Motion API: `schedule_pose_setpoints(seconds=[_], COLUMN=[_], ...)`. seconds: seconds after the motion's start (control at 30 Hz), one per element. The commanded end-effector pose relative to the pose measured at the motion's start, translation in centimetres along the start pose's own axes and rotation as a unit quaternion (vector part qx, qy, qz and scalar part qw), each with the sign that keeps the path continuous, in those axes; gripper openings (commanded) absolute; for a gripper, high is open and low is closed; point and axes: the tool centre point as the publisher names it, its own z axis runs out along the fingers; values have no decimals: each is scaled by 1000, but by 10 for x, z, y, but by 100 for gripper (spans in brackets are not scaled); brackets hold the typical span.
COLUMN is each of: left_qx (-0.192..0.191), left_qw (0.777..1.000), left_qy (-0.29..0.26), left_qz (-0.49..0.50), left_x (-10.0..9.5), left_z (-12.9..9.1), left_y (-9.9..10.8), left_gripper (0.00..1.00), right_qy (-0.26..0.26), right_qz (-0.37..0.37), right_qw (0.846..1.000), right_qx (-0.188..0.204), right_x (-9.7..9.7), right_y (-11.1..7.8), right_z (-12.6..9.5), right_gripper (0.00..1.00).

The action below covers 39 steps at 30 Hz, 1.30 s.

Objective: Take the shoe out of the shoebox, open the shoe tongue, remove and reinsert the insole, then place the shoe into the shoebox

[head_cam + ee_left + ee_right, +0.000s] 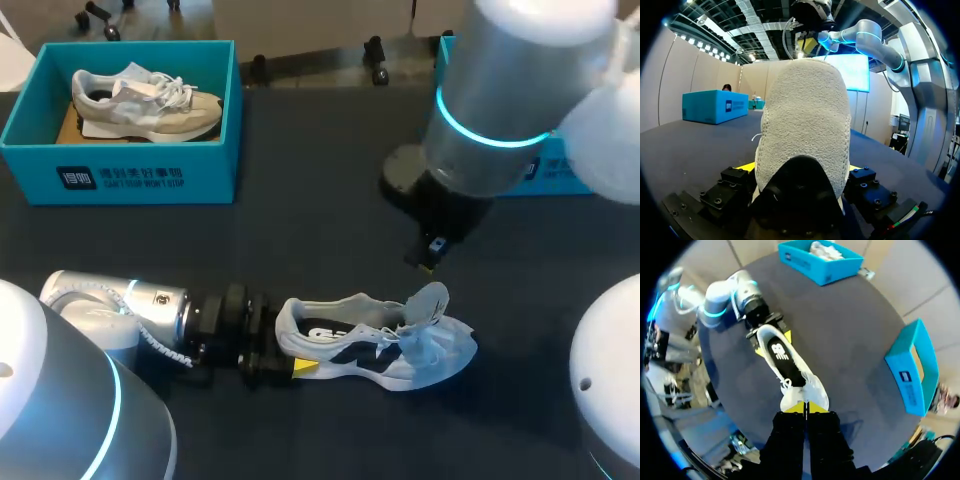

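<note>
Left gripper [287, 345] lies low by the table [320, 200]'s near edge, clamped on the heel of the white-and-black shoe [380, 345] standing there, tongue [432, 300] lifted, while the right gripper [804, 408] hangs above its tongue, tips together.

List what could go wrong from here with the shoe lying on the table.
1. The left gripper clamps only the heel of the shoe; its toe end lies free on the table, so a pull on the tongue might twist or slip it loose.
2. The right gripper hangs above the tongue with fingers together; lowered like that, it would likely push the tongue down rather than grasp it.
3. Loose laces beside the tongue could snag.
</note>
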Motion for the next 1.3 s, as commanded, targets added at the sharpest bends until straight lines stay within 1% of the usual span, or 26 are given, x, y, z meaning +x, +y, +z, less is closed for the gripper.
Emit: schedule_pose_setpoints(seconds=[0.03,0.43,0.47,0.5,0.53,0.6,0.63,0.77,0.8,1.23,1.3], left_qx=[-1,-1,-1,-1,-1,-1,-1,-1,-1,-1,-1], left_qw=[1000,1000,1000,1000,1000,1000,1000,1000,1000,1000,1000], left_qy=[0,0,0,0,0,0,0,0,0,0,0], left_qz=[0,0,0,0,0,0,0,0,0,0,0], left_x=[0,0,0,0,0,0,0,0,0,0,0], left_z=[1,1,1,1,1,1,1,1,1,1,1], left_y=[2,2,2,2,2,2,2,2,2,2,2], left_gripper=[0,0,0,0,0,0,0,0,0,0,0], right_qy=[53,53,40,24,20,16,15,15,21,21,12], right_qz=[-89,-89,-116,-128,-142,-173,-182,-217,-234,-234,-235], right_qw=[995,995,992,991,989,984,981,974,970,970,969], right_qx=[-9,-9,5,23,42,50,62,70,57,57,71], right_x=[-8,-8,-2,3,7,16,19,29,30,30,37], right_y=[4,4,9,13,18,26,30,41,42,42,51], right_z=[12,12,14,15,16,20,22,37,41,41,49], right_gripper=[0,0,0,0,0,0,0,0,0,0,0])
